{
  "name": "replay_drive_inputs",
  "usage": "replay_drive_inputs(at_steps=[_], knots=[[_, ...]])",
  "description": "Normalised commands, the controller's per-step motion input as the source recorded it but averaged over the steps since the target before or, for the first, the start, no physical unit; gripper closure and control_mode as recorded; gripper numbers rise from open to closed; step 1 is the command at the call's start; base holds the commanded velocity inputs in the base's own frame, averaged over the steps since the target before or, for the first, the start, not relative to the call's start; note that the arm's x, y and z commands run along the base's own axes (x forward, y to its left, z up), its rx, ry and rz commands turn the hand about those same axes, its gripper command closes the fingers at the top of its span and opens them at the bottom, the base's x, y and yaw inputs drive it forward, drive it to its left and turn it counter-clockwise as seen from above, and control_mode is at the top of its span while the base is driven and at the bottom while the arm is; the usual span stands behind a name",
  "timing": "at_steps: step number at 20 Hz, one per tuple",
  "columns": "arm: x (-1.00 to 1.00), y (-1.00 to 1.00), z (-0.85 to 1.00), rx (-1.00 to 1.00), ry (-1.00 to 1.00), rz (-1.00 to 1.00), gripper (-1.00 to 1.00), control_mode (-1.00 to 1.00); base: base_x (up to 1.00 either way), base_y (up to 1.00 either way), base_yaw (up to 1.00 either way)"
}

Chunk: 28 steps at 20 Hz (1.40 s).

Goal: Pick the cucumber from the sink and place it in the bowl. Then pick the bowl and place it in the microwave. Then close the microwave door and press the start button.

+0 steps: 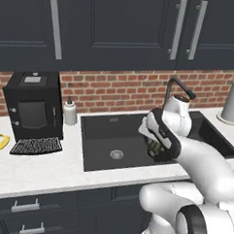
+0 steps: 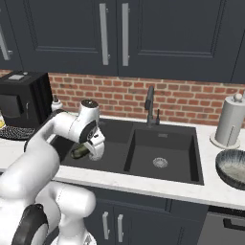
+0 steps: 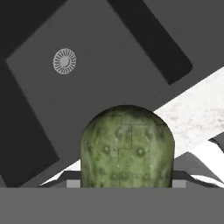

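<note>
- End effector: closed on the cucumber, raised above the left basin of the sink; the dark green cucumber fills the space between the fingers in the hand view, its rounded end pointing away from the camera
- Sink: matte black, two basins, a round silver drain in each, curved black faucet at the back edge
- Bowl: streaked blue-grey, on the white desk just to the right of the sink, near a paper towel roll
- Left of the sink: soap dispenser, black microwave, yellow banana
- Background: brick wall, dark cabinets above
</note>
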Motion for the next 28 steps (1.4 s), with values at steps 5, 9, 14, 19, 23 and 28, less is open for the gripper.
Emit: replay_drive_inputs(at_steps=[5,9,14,19,23,28], knots=[[-0.89,-0.3,0.85,0.0,0.03,-0.11,1.0,-1.0,0.0,0.0,0.0],[-0.86,-0.52,0.65,0.0,0.0,-0.17,1.0,-1.0,0.0,0.0,0.0],[-0.72,-0.82,0.35,0.0,0.0,-0.23,1.0,-1.0,0.0,0.0,0.0],[-0.53,-0.99,0.09,0.0,0.0,-0.27,1.0,-1.0,0.0,0.0,0.0],[-0.41,-1.0,0.07,0.02,0.0,-0.26,1.0,-1.0,0.0,0.0,0.0],[-0.14,-0.95,-0.09,0.02,0.0,-0.13,1.0,-1.0,0.0,0.0,0.0]])
